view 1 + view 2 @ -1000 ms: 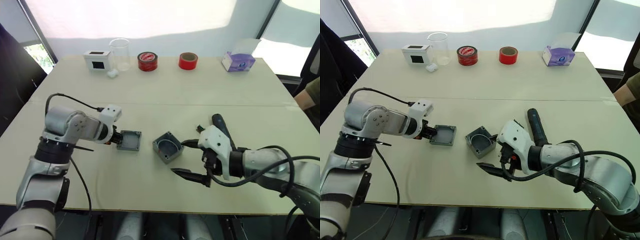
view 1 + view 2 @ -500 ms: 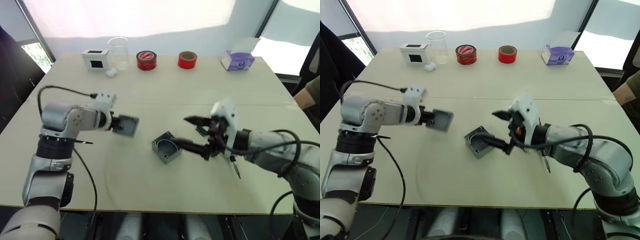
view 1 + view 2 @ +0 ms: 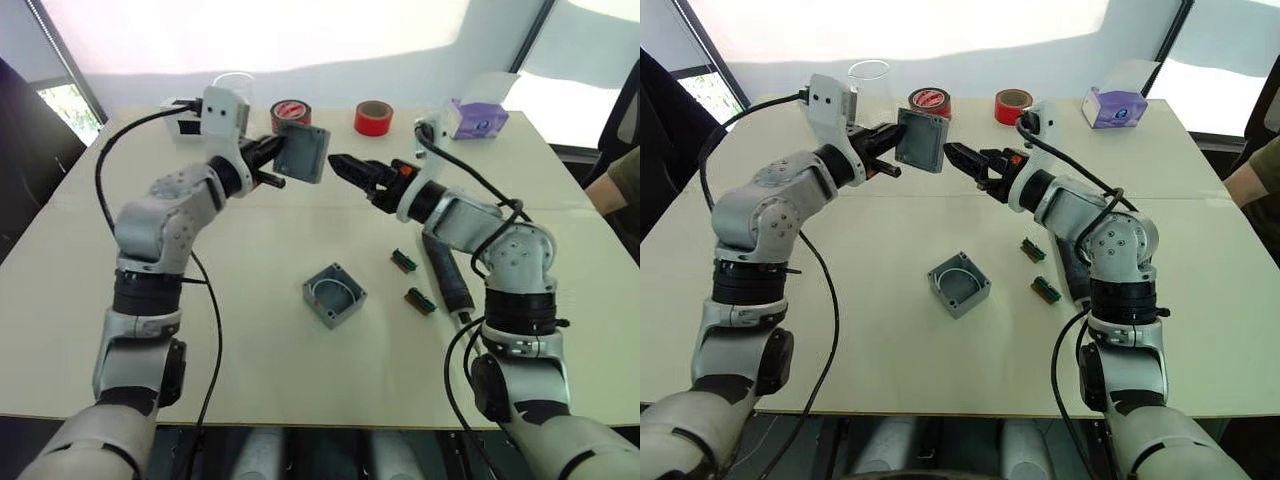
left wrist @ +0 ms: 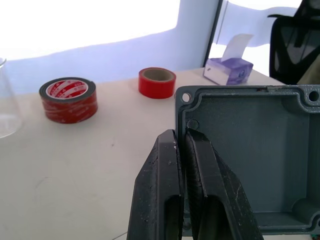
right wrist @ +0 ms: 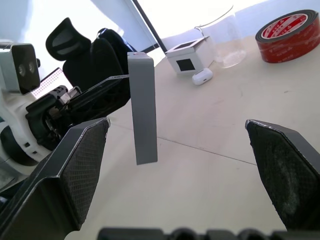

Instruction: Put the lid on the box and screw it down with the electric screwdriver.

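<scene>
Midway, my left gripper [image 3: 278,166] pinches the lid [image 3: 303,152] aloft, my right gripper [image 3: 352,172] hangs spread and empty, while the box [image 3: 335,295] sits uncovered and the electric screwdriver [image 3: 445,276] lies untouched

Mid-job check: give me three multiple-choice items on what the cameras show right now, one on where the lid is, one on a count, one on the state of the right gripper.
1. Where is the lid?
A. Lying on the box
B. Held up above the table in the left gripper
C. Flat on the table beside the tissue box

2. How many rolls of red tape stand at the far edge of the table?
A. One
B. Two
C. Four

3. What state is the right gripper in?
A. Open, holding nothing
B. Shut on the screwdriver
C. Shut on the lid

Answers: 1 B, the left fingers pinch the lid's edge while the box sits uncovered below. 2 B, two rolls show. 3 A, its fingers stand wide apart and the screwdriver lies on the table.
</scene>
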`<state>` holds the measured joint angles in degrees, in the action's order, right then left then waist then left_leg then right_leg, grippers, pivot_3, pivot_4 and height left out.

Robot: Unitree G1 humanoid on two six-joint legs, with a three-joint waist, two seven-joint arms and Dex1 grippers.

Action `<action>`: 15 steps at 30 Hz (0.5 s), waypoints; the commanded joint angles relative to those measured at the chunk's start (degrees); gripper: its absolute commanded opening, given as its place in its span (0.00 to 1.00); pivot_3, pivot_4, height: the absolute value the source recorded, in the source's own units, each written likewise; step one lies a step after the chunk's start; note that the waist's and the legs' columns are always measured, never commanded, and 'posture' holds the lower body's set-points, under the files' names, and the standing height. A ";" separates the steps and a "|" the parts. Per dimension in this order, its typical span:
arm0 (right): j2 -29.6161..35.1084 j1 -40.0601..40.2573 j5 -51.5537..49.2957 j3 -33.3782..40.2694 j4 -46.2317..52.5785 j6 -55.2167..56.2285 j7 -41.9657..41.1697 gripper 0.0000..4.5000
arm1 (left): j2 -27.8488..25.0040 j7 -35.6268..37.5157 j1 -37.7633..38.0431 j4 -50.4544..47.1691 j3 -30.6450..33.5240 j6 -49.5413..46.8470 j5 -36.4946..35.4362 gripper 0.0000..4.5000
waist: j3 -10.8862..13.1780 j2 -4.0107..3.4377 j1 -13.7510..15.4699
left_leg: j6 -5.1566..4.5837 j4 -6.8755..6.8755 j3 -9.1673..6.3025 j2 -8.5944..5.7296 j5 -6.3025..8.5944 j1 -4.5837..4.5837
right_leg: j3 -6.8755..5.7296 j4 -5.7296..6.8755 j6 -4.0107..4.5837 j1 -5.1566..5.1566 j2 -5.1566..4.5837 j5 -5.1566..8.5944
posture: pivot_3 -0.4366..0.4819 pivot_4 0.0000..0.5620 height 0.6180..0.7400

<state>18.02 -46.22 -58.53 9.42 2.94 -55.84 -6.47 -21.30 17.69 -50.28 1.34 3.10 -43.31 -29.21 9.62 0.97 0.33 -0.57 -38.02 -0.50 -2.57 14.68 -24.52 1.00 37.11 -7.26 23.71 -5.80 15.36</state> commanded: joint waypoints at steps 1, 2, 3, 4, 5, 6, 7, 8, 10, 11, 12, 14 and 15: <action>0.93 -0.46 -0.53 0.57 2.74 -1.46 -2.13 1.00 | 0.99 0.96 -0.15 -3.49 0.67 1.09 -0.09 0.00 | 0.00 0.00 -0.12 | -0.01 0.00 0.00 0.00 0.00 0.00 | 0.00 0.00 0.00 0.00 0.01 0.00 | 0.48 0.27 1.00; 1.13 -0.04 -0.63 0.40 3.32 -1.95 -2.64 1.00 | 1.06 1.84 0.06 -3.82 0.29 1.06 -0.16 0.00 | 0.00 0.00 -0.16 | -0.01 0.00 0.00 0.00 0.00 0.00 | 0.00 0.00 0.00 0.01 0.01 0.00 | 0.48 0.27 1.00; 1.11 0.08 -0.77 0.47 3.67 -2.25 -2.80 1.00 | 1.16 2.27 0.08 -3.90 0.19 0.96 -0.14 0.00 | 0.00 0.00 -0.29 | -0.02 0.00 0.00 0.01 0.01 0.01 | 0.00 0.00 0.00 0.00 0.02 0.00 | 0.48 0.27 1.00; 0.95 0.02 -0.98 0.67 3.86 -2.50 -2.84 1.00 | 1.24 2.60 0.02 -3.91 0.17 0.84 -0.06 0.00 | 0.00 0.00 -0.42 | -0.02 0.00 0.00 0.02 0.01 0.00 | 0.01 0.01 0.00 0.00 0.04 0.00 | 0.48 0.27 1.00; 0.86 -0.05 -1.01 0.75 4.06 -2.69 -3.02 1.00 | 1.34 2.82 -0.10 -3.81 0.19 0.80 0.07 0.00 | 0.00 0.00 -0.57 | -0.02 0.00 0.00 0.03 0.01 0.00 | 0.01 0.02 0.00 0.00 0.05 0.00 | 0.48 0.27 1.00; 0.77 -0.11 -0.96 0.84 4.17 -2.83 -3.12 1.00 | 1.43 2.97 -0.19 -3.72 0.24 0.77 0.18 0.00 | 0.00 0.00 -0.77 | -0.02 0.00 0.00 0.03 0.01 0.00 | 0.01 0.02 0.00 0.00 0.06 0.00 | 0.48 0.27 1.00; 0.74 -0.15 -0.83 0.96 4.21 -2.97 -3.14 1.00 | 1.58 3.31 -0.38 -3.66 0.10 0.81 0.23 0.00 | 0.00 0.00 -0.93 | -0.03 0.00 -0.01 0.03 0.01 0.00 | 0.01 0.02 0.00 0.00 0.06 0.00 | 0.48 0.27 1.00; 0.71 -0.16 -0.72 1.05 4.24 -3.08 -3.15 1.00 | 1.71 3.55 -0.51 -3.62 0.03 0.84 0.28 0.00 | 0.00 0.00 -1.01 | -0.03 0.00 -0.01 0.03 0.01 0.00 | 0.01 0.02 0.00 0.00 0.07 0.00 | 0.48 0.27 1.00; 0.68 -0.13 -0.42 1.14 4.31 -3.05 -3.23 1.00 | 2.05 3.77 -0.81 -3.53 0.07 0.73 0.39 0.00 | 0.00 0.00 -1.09 | -0.03 0.00 -0.01 0.04 0.02 0.00 | 0.02 0.02 0.00 0.00 0.09 0.00 | 0.48 0.27 1.00; 0.66 -0.12 -0.33 1.16 4.34 -3.04 -3.28 1.00 | 2.16 3.83 -0.86 -3.51 0.14 0.68 0.48 0.00 | 0.00 0.00 -1.09 | -0.03 0.00 -0.01 0.06 0.02 0.00 | 0.02 0.02 0.00 0.00 0.10 0.00 | 0.48 0.27 1.00; 0.63 -0.08 -0.34 1.26 4.40 -2.99 -3.36 1.00 | 2.32 3.81 -0.95 -3.47 0.19 0.62 0.58 0.00 | 0.00 0.00 -1.10 | -0.03 0.00 -0.01 0.06 0.02 0.00 | 0.02 0.02 0.00 0.00 0.11 0.00 | 0.48 0.27 1.00; 0.51 0.16 -0.34 1.34 4.67 -2.76 -3.49 0.90 | 2.61 4.14 -0.94 -3.62 0.10 0.40 0.50 0.00 | 0.00 0.00 -1.09 | -0.03 0.00 -0.01 0.07 0.02 0.00 | 0.03 0.02 0.00 0.00 0.12 0.00 | 0.48 0.27 1.00; 0.42 0.25 -0.35 1.43 4.76 -2.67 -3.42 0.85 | 2.60 4.40 -0.90 -3.68 0.05 0.24 0.43 0.00 | 0.00 0.00 -1.06 | -0.03 0.00 -0.01 0.07 0.02 0.00 | 0.03 0.02 0.00 0.00 0.12 0.00 | 0.48 0.27 1.00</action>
<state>18.72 -45.49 -58.56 9.55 4.79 -59.22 -9.43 -18.81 21.39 -49.65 -0.15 2.84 -43.47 -28.71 9.62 0.97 -0.74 -0.61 -38.02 -0.51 -2.50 14.70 -24.52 1.03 37.12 -7.27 23.71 -5.68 15.36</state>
